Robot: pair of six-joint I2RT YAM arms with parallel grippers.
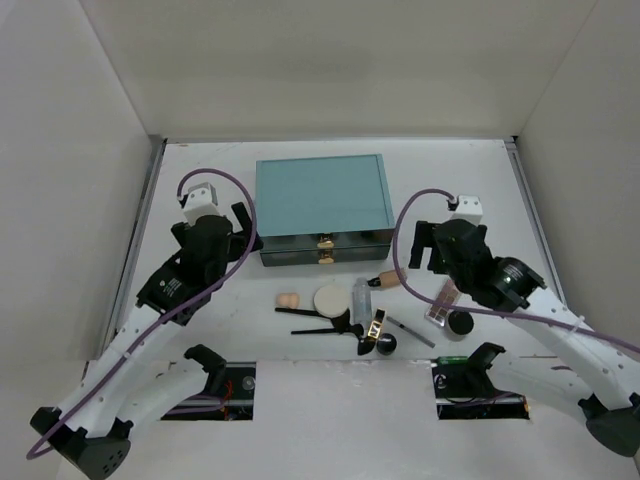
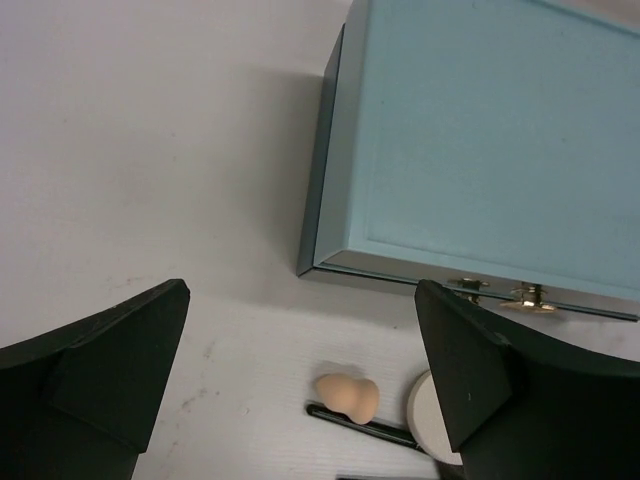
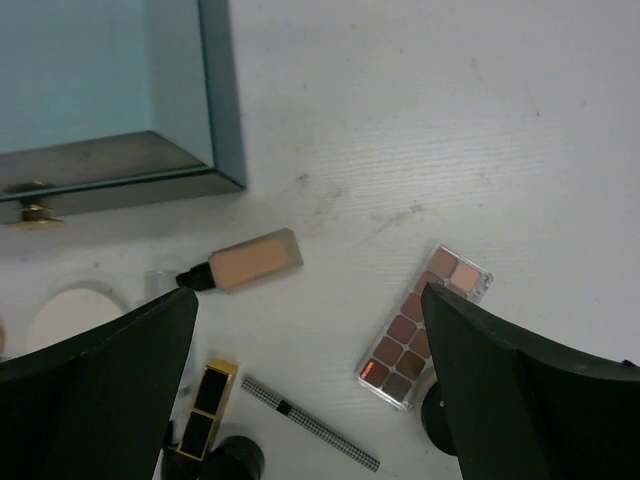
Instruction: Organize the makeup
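Observation:
The makeup lies in a loose group in front of the teal drawer box point(image 1: 322, 205). It includes a peach sponge point(image 1: 289, 299), a cream puff point(image 1: 331, 300), black brushes point(image 1: 310, 313), a clear bottle point(image 1: 361, 296), a tan tube point(image 1: 388, 278), a palette point(image 1: 443, 305), a black jar point(image 1: 460, 322) and a pencil point(image 1: 410, 330). My left gripper point(image 2: 302, 300) hangs open above the bare table, short of the sponge point(image 2: 347, 396). My right gripper point(image 3: 310, 295) is open and empty, above the gap between the tube point(image 3: 250, 262) and the palette point(image 3: 425, 325).
The box point(image 2: 480, 140) has both drawers shut, their gold knobs point(image 1: 324, 248) facing the arms. A gold-edged black lipstick point(image 3: 205, 408) and a second black jar point(image 3: 235, 460) lie by the pencil point(image 3: 310, 423). White walls enclose the table on three sides.

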